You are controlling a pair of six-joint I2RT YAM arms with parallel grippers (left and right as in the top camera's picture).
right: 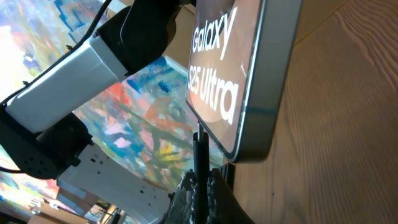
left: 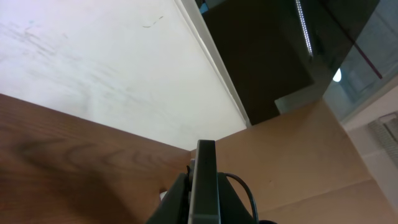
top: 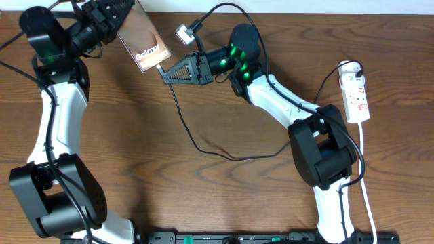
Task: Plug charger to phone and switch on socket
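Note:
My left gripper [top: 119, 20] is shut on the phone [top: 144, 42], a brown slab with white "Galaxy" lettering, held tilted above the table's far left. In the left wrist view the phone [left: 204, 183] shows edge-on between the jaws [left: 204, 205]. My right gripper [top: 169, 73] is shut on the charger plug [right: 199, 158] and holds its tip at the phone's lower edge [right: 245, 134]. Whether the tip is seated, I cannot tell. The charger cable [top: 196, 146] loops across the table. The white socket [top: 355, 95] lies at the far right.
A small white camera sits on the right arm's wrist near the back edge. The socket's white lead [top: 366, 183] runs down the right side towards the front. The right arm's base [top: 295, 238] stands at the right.

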